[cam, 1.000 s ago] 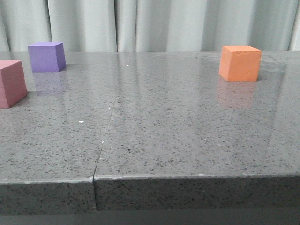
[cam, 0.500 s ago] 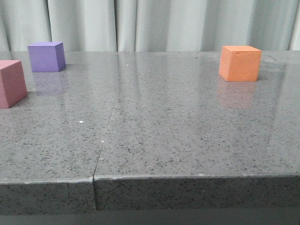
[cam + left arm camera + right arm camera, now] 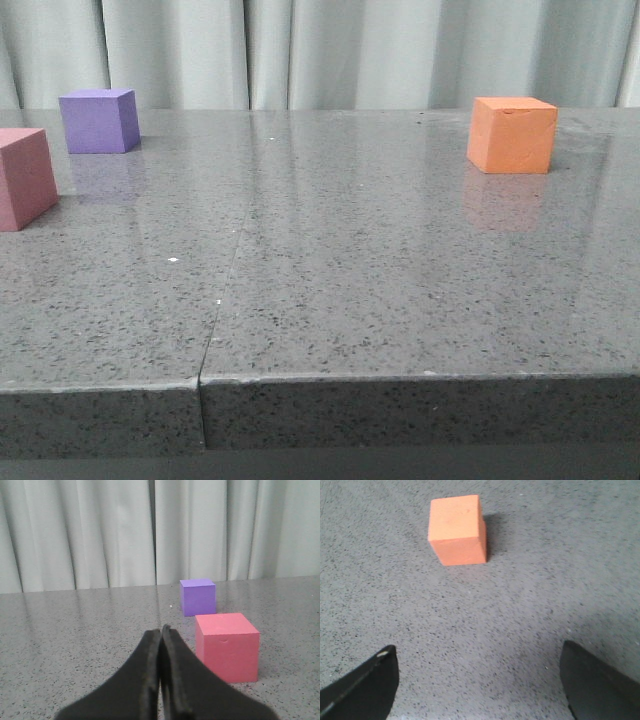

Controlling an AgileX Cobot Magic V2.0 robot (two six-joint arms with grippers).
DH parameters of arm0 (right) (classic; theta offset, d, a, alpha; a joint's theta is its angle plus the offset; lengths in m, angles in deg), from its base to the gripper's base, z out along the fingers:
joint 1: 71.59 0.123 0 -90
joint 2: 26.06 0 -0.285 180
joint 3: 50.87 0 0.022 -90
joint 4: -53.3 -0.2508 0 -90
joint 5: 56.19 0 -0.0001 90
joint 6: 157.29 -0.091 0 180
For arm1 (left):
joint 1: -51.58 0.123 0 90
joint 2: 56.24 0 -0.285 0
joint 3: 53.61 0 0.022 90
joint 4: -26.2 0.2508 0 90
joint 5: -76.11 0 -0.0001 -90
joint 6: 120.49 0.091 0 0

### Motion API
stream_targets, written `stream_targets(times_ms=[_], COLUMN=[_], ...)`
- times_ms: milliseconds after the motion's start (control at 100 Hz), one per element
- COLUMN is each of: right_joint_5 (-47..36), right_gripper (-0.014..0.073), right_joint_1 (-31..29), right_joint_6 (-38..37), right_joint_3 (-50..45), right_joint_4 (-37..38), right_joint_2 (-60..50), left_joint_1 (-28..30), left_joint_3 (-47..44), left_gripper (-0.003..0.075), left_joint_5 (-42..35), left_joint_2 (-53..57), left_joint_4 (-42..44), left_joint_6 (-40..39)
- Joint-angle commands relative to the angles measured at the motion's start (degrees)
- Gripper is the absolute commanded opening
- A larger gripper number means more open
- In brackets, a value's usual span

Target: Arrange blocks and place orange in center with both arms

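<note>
The orange cube (image 3: 511, 134) stands at the back right of the stone table (image 3: 330, 270); it also shows in the right wrist view (image 3: 457, 529). The purple cube (image 3: 98, 120) stands at the back left, the pinkish-red cube (image 3: 24, 177) nearer at the left edge. In the left wrist view the purple cube (image 3: 198, 596) is behind the pinkish-red cube (image 3: 227, 646). My left gripper (image 3: 161, 629) is shut and empty, above the table, short of the pinkish-red cube. My right gripper (image 3: 479, 655) is open wide and empty, above the table, short of the orange cube. No gripper shows in the front view.
A pale curtain (image 3: 320, 50) hangs behind the table. A thin seam (image 3: 222, 300) runs from front to back through the tabletop. The table's front edge (image 3: 320, 378) is near the camera.
</note>
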Motion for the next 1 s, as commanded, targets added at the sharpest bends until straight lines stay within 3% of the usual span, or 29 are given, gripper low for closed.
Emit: stream_targets(times_ms=[0,590,800,990], right_joint_5=[-0.19,21.4,23.81,23.67], right_gripper=[0.0645,0.0645,0.0645,0.0645], right_joint_1=[1.52,4.65,4.65,4.65], right_joint_6=[0.55,0.39,0.32,0.32], right_joint_3=[6.61,45.73,53.36,54.78], right_joint_4=[-0.42,3.33,3.33,3.33], right_joint_2=[3.55,36.56,44.28,48.89], left_joint_1=[-0.46,-0.46,-0.46,-0.46], left_joint_3=[-2.29,-2.29,-2.29,-2.29], left_gripper=[-0.002,-0.002,-0.002,-0.002], left_joint_5=[-4.62,-4.62,-4.62,-4.62], left_joint_2=[1.6,1.6,1.6,1.6], left_joint_4=[-0.29,-0.29,-0.29,-0.29], left_joint_6=[-0.47,-0.47,-0.47,-0.47])
